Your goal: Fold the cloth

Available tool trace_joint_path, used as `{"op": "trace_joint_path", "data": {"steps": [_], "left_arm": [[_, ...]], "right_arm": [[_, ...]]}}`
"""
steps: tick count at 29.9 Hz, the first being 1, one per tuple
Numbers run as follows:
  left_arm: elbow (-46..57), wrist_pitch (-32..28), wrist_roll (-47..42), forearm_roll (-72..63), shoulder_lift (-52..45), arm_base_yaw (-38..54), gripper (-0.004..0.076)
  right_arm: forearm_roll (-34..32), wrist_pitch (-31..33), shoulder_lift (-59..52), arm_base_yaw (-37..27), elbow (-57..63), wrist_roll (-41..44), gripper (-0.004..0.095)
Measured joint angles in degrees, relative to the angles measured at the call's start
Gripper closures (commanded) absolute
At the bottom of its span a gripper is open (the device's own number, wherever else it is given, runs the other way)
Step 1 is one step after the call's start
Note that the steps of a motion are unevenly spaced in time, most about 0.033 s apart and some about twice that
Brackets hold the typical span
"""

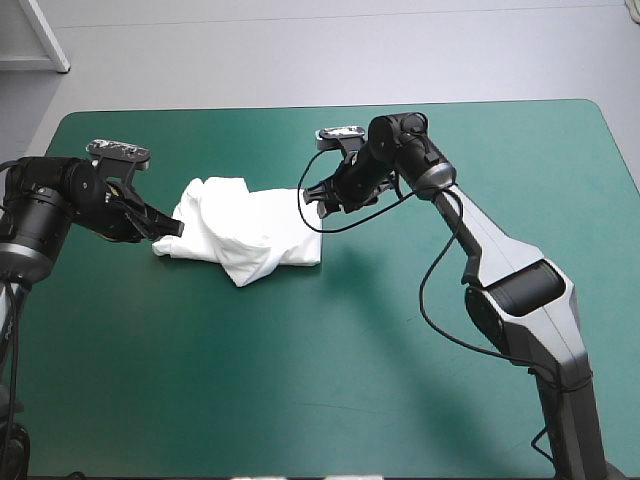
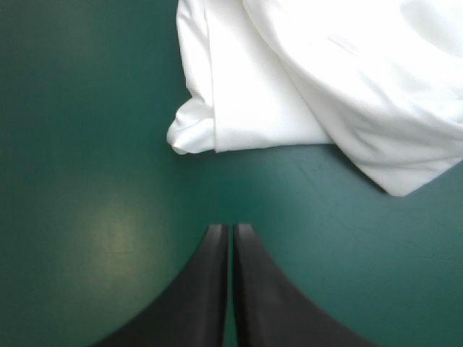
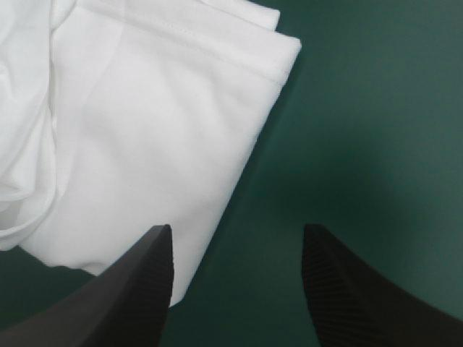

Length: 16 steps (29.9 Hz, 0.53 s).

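Looking down from the high view, I see the T-shirt [image 1: 250,232] lying as a loosely folded bundle on the teal-green cover [image 1: 300,380], left of centre, its long axis running left to right. My left gripper [image 2: 230,228] is pinched together, empty, just short of its left end. My right gripper [image 3: 239,235] is spread, one finger over the T-shirt's right edge, the other over bare cover.
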Motion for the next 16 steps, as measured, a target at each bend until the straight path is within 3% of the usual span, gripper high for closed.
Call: {"op": "trace_joint_path", "data": {"steps": [11,13,16], "left_arm": [[0.0,1.66,0.73,0.0,-0.13,0.04,0.0705],[0.0,1.79,0.75,0.0,-0.13,0.04,0.0705],[0.0,1.79,0.75,0.0,-0.13,0.04,0.0705]], "right_arm": [[3.02,-3.43,6.61,3.98,0.1,-1.08,0.0439],[3.0,-3.86,7.28,4.33,0.1,-1.08,0.0523],[3.06,-4.74,7.4,4.33,0.1,-1.16,0.0745]]}}
